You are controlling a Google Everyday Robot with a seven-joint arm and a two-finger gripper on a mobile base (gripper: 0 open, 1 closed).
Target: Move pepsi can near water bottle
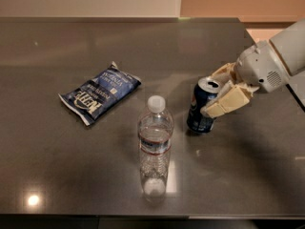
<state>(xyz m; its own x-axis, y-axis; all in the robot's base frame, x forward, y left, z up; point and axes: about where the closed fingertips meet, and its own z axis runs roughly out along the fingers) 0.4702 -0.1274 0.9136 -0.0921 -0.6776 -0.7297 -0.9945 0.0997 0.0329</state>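
Note:
The pepsi can (pixel 199 109), dark navy with a silver top, is held just above the dark table (pixel 71 166) right of centre. My gripper (pixel 216 96) comes in from the right and is shut on the can, its cream fingers (pixel 225 104) around the can's upper part. The water bottle (pixel 155 144), clear with a white cap and a thin label band, stands upright just left of the can and nearer the table's front edge. A short gap separates can and bottle.
A flat blue snack bag (pixel 100 98) lies on the table to the left of the bottle. The table's right edge runs close behind the arm (pixel 276 61). A pale wall stands beyond the far edge.

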